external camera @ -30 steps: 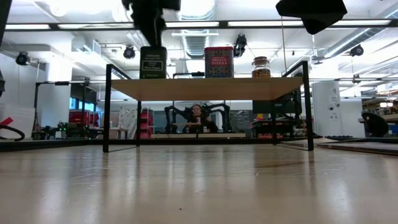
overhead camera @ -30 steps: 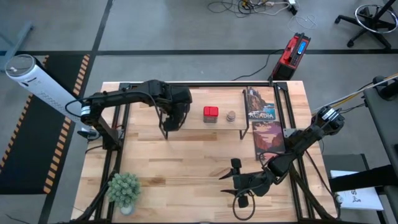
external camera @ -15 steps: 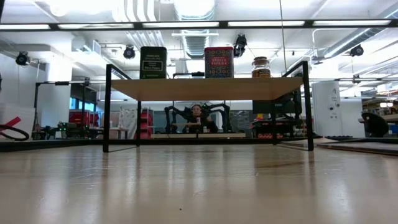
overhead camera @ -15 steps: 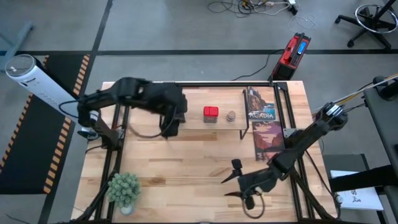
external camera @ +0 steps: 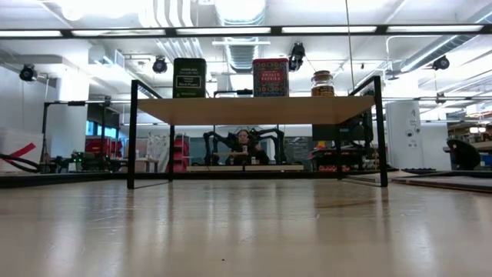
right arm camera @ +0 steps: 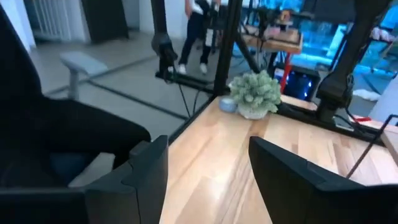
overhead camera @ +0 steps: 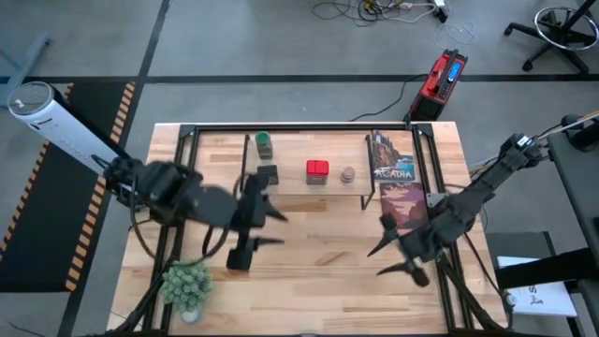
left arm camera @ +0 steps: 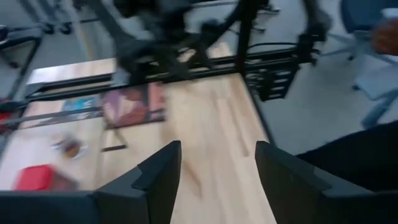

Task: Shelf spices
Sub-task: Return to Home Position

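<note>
Now | spices (overhead camera: 317, 171) all on shelf (overhead camera: 295, 154), upper centre | left pincer (overhead camera: 273, 227) released, empty, left of centre over bench (overhead camera: 318, 253) | right pincer (overhead camera: 384, 260) released, empty, lower right | risk: left arm's homeward swing may clip plant (overhead camera: 187, 279), lower left.

We see a light-wood counter (overhead camera: 318, 253) carrying the shelf (overhead camera: 298, 152) toward its far edge. A potted plant (overhead camera: 187, 281) sits at the near left corner, and a flat printed book (overhead camera: 398, 187) lies just right of the shelf. On the shelf we count the green-capped jar (overhead camera: 263, 145), dark tin (overhead camera: 268, 174), red tin (overhead camera: 317, 170) and tan jar (overhead camera: 347, 175).
</note>
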### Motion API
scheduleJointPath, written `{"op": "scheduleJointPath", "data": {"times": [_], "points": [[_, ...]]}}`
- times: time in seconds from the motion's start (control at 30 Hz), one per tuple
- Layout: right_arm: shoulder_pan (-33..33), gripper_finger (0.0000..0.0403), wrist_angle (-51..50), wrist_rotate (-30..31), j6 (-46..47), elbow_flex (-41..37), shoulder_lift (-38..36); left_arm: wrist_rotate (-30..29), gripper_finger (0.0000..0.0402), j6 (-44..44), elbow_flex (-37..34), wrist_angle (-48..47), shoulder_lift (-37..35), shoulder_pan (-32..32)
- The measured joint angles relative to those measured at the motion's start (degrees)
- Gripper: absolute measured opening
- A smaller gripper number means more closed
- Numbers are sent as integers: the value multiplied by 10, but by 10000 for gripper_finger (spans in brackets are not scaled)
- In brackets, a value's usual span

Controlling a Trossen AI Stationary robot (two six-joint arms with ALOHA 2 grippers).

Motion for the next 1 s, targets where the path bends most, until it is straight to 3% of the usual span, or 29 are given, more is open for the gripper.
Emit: {"op": "scheduleJointPath", "data": {"times": [0.23,0.43,0.57,0.83,1.0], "points": [[0,199,25,-10,38,-103,-161,-53,174,-21,-80,89,-2,-75],[0,199,21,-51,57,-157,-244,-90,156,-13,-199,152,-22,-133],[1,199,5,-74,66,-179,-293,-95,151,1,-319,289,-63,-153],[0,199,-135,-68,99,-189,-395,-93,140,1,-596,565,-193,-164],[1,199,-182,12,115,-184,-452,-93,130,23,-779,737,-284,-161]]}}
